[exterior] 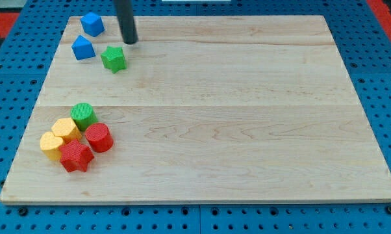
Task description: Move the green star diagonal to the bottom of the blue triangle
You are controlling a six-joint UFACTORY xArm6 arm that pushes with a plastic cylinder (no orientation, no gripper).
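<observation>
The green star [113, 59] lies on the wooden board near the view's top left. The blue triangle [83, 48] sits just to its left and slightly higher, with a small gap between them. A second blue block, a faceted cube [91, 24], lies above the triangle. My tip [130, 41] is on the board just above and to the right of the green star, a short gap from it. The rod rises out of the view's top.
A cluster sits at the view's lower left: a green cylinder [83, 115], a yellow hexagon [66, 130], a yellow heart [51, 145], a red cylinder [99, 137] and a red star [75, 156]. The board's left edge [28, 123] runs close to them.
</observation>
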